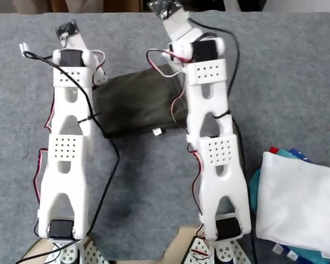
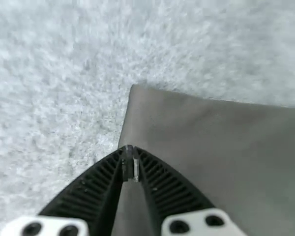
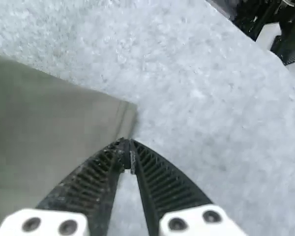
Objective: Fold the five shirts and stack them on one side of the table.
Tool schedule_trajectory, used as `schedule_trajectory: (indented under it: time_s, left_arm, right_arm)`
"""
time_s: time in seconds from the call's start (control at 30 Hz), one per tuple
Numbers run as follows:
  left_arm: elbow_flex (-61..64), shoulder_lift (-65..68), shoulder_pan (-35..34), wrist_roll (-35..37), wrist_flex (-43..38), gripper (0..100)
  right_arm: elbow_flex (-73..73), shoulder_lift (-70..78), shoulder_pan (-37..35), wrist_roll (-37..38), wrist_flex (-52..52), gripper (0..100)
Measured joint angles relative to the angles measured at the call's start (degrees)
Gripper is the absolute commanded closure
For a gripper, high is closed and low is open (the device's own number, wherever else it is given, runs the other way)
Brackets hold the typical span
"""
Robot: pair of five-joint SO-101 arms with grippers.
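An olive-green shirt, already folded into a compact rectangle, lies flat on the grey felt-covered table between the two arms. A stack of folded shirts, white on top with teal, blue and red edges beneath, sits near the table's right edge. The step in hand looks like carrying the folded shirt to that stack. Doing it well would mean both arms taking a firm pinch through every layer, lifting together and moving level so the fold does not slip open. The left gripper has its ribbed black fingers pressed fully together, tips meeting on the shirt's side edge near a corner. The right gripper is likewise closed tight, tips at the opposite edge just below a corner. Whether either one actually has cloth pinched cannot be told.
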Motion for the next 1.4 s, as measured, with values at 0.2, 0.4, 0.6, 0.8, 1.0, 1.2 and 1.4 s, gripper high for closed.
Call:
schedule_trajectory:
  time_s: [0.2,0.4,0.6,0.8,1.0,1.2,1.4]
  left_arm:
    - [14.24,-12.84,0.09,-1.93,0.09,98]
    - [47.30,-36.40,5.10,-2.46,-0.18,98]
    - [86.59,-54.86,9.41,-2.64,-17.32,98]
    - [110.68,-60.92,9.85,-2.64,-36.04,98]
    - [120.97,-62.24,6.77,-2.64,-43.87,98]
    - [123.60,-62.77,3.52,-2.73,-46.51,98]
    - [120.70,-66.55,2.81,-3.96,-39.74,98]
  right_arm:
    - [-2.02,11.78,0.00,-7.82,-5.71,99.4]
    - [-5.10,13.63,0.00,-8.18,-6.51,99.4]
    - [-5.19,14.77,-0.09,-8.26,-6.51,99.4]
    - [-5.19,14.77,-0.09,-8.26,-6.51,99.4]
    - [-5.19,14.77,0.00,-8.26,-8.00,99.4]
    - [-5.19,14.95,0.00,-8.26,-8.18,99.4]
    - [-5.19,16.44,0.00,-8.26,-9.05,99.4]
